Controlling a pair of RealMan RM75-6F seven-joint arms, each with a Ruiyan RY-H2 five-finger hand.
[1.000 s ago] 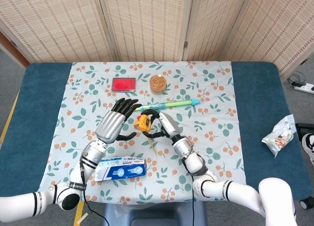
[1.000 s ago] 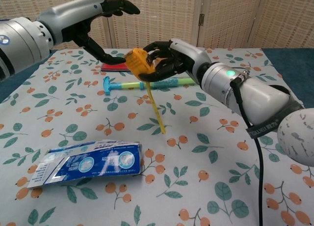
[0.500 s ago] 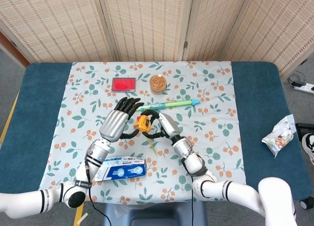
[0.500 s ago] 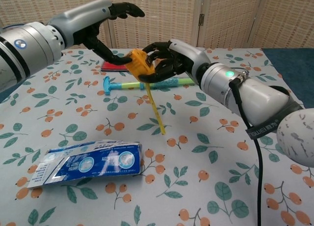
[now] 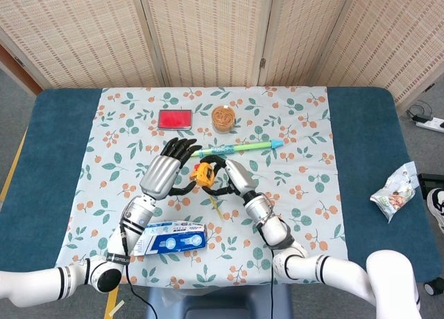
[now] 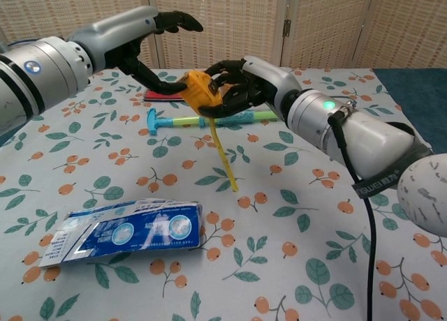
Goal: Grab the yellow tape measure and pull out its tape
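Note:
My right hand (image 6: pixel 241 84) (image 5: pixel 232 177) grips the yellow tape measure (image 6: pixel 199 92) (image 5: pixel 202 174) and holds it above the floral cloth. A length of yellow tape (image 6: pixel 223 159) (image 5: pixel 216 206) hangs out of it, slanting down until its tip reaches the cloth. My left hand (image 6: pixel 150 38) (image 5: pixel 166 172) is raised just left of the case with its fingers spread and nothing in them. Its thumb (image 6: pixel 157 82) reaches toward the case; whether it touches I cannot tell.
A blue and white packet (image 6: pixel 119 230) (image 5: pixel 168 237) lies at the near left. A green and blue tube (image 6: pixel 174 118) (image 5: pixel 243 148) lies behind the hands. A red box (image 5: pixel 174 119) and a brown bowl (image 5: pixel 223 117) are farther back. A crumpled wrapper (image 5: pixel 394 192) sits far right.
My left hand has barely moved, its thumb still beside the case. The right hand has kept its hold almost still.

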